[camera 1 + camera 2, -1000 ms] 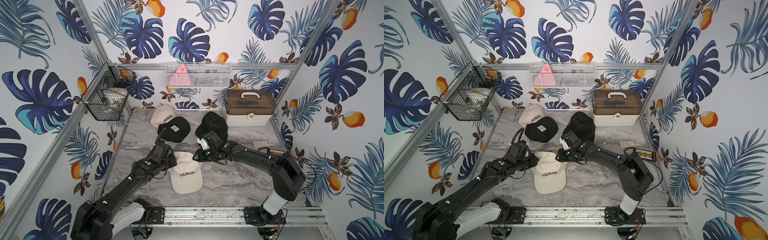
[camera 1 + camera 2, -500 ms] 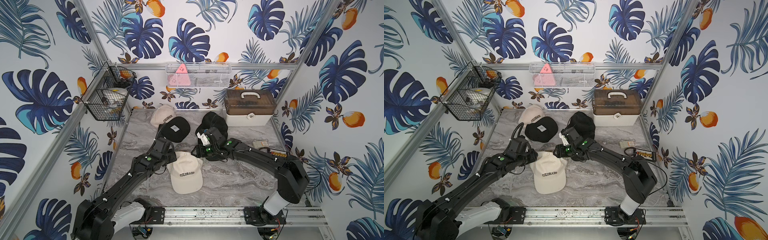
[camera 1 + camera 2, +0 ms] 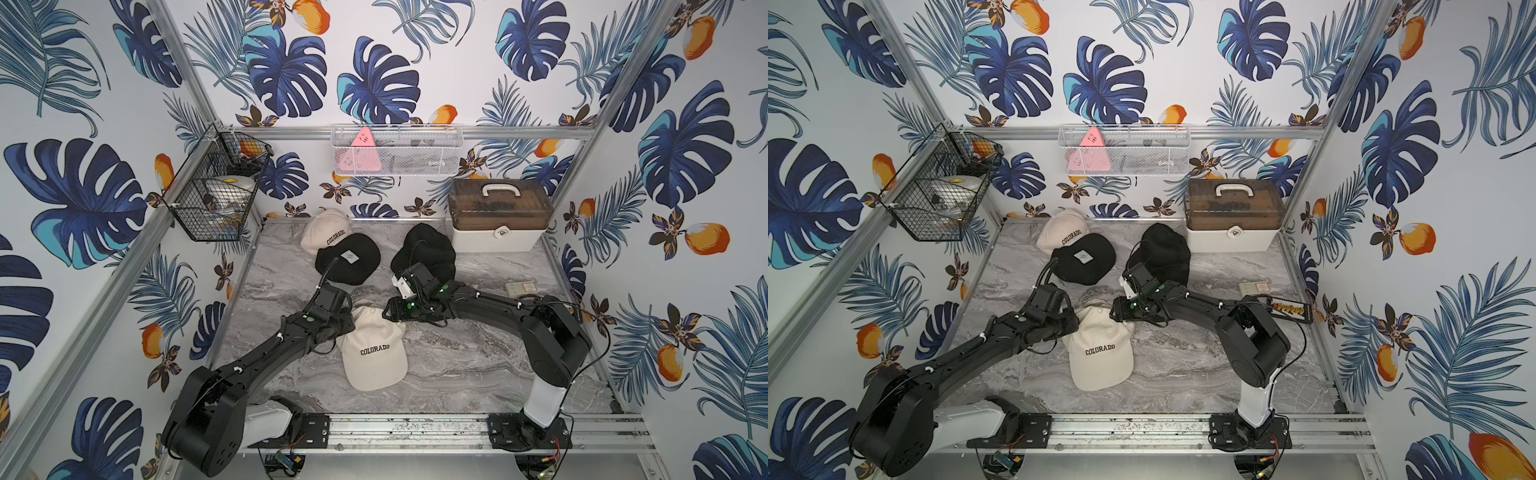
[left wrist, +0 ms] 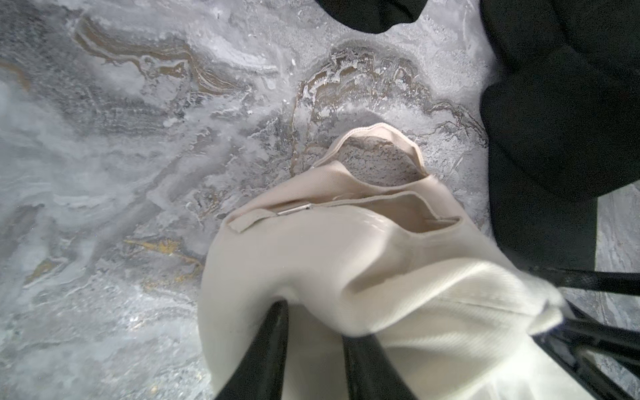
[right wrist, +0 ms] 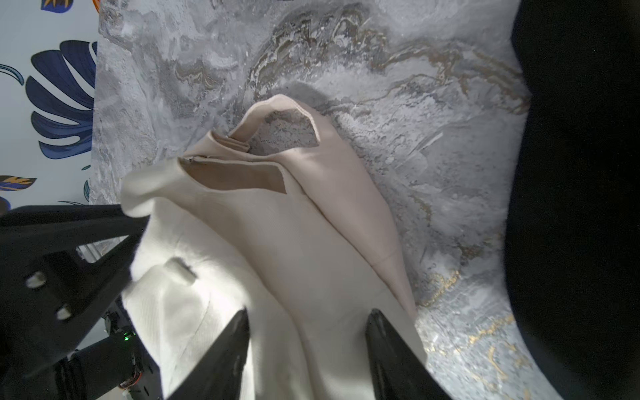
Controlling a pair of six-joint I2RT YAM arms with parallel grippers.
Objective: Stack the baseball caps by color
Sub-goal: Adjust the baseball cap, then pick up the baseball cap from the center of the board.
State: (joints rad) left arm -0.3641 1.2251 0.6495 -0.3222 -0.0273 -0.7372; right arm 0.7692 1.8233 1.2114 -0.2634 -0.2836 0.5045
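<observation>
A cream cap (image 3: 374, 353) (image 3: 1100, 353) lettered COLORADO is seen near the middle of the marble table (image 3: 478, 353), brim toward the robot's base. In both wrist views a second cream layer with its own back opening is shown under it. The cap's rear edge is met from one side by the left gripper (image 3: 350, 321) (image 4: 318, 318), whose fingers (image 4: 273, 329) are set narrowly with bunched cream fabric between them. From the other side it is met by the right gripper (image 3: 387, 312) (image 5: 306, 318). Its fingers (image 5: 228, 346) are held moderately apart astride the fabric, and whether the cloth is gripped cannot be told. Toward the back wall another cream cap (image 3: 326, 230) is partly covered by a black cap (image 3: 347, 257) bearing a small white tag. A plain black cap (image 3: 424, 249) is found just beside it, next to a handled storage box (image 3: 498, 216).
</observation>
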